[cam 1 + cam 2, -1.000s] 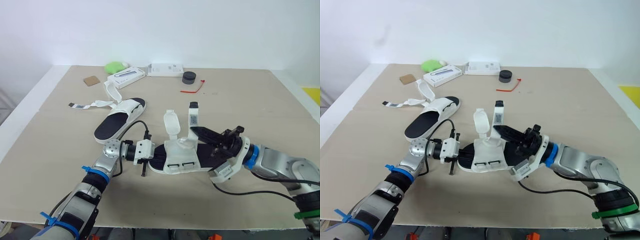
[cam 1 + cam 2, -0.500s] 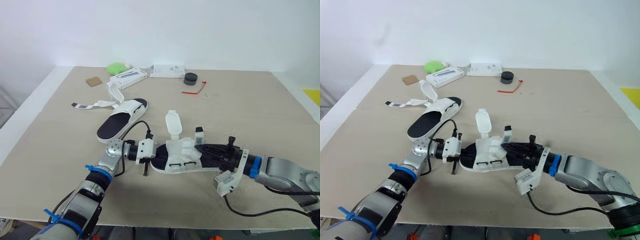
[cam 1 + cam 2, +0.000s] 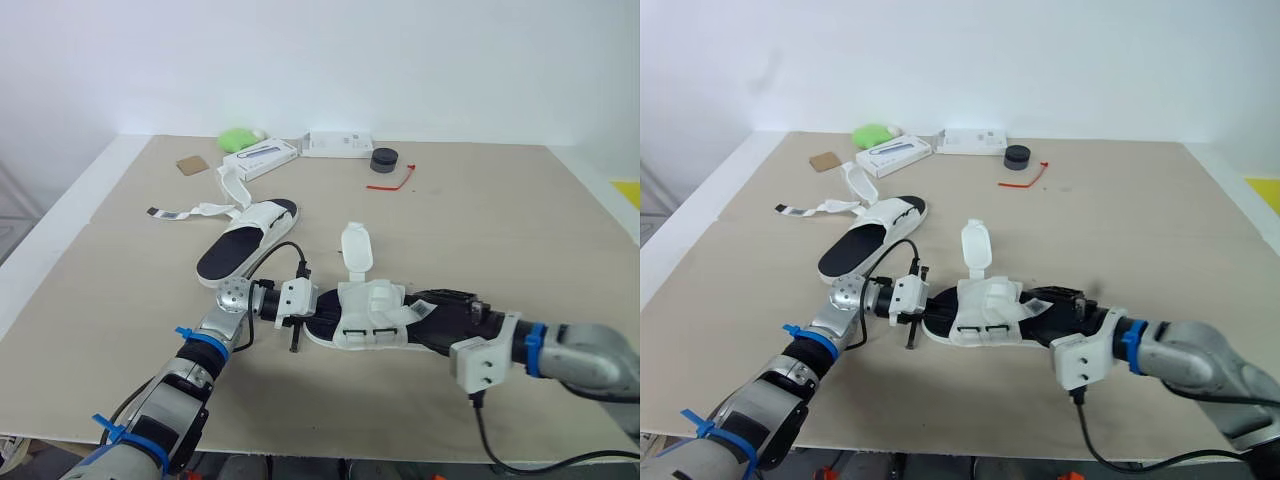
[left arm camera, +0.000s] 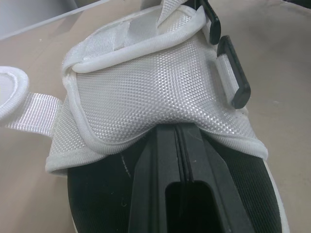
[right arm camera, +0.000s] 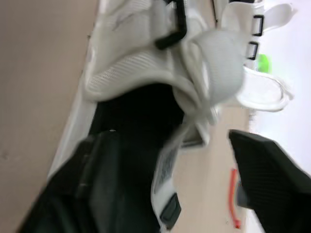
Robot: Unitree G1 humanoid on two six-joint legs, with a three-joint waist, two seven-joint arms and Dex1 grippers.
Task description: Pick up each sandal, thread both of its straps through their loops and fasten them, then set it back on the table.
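Fingers of left gripper [image 4: 178, 131] lie pressed together on the black insole at the toe end of near sandal [image 3: 371, 305], tips tucked under its white mesh upper. Right gripper [image 5: 165, 141] sits at the heel end with fingers apart, one on the insole, a labelled strap [image 5: 167, 167] hanging between them. Near sandal lies on table [image 3: 500, 220] toward the near edge, one strap flap [image 3: 355, 246] standing upright; second sandal [image 3: 240, 246] lies farther left, straps splayed loose.
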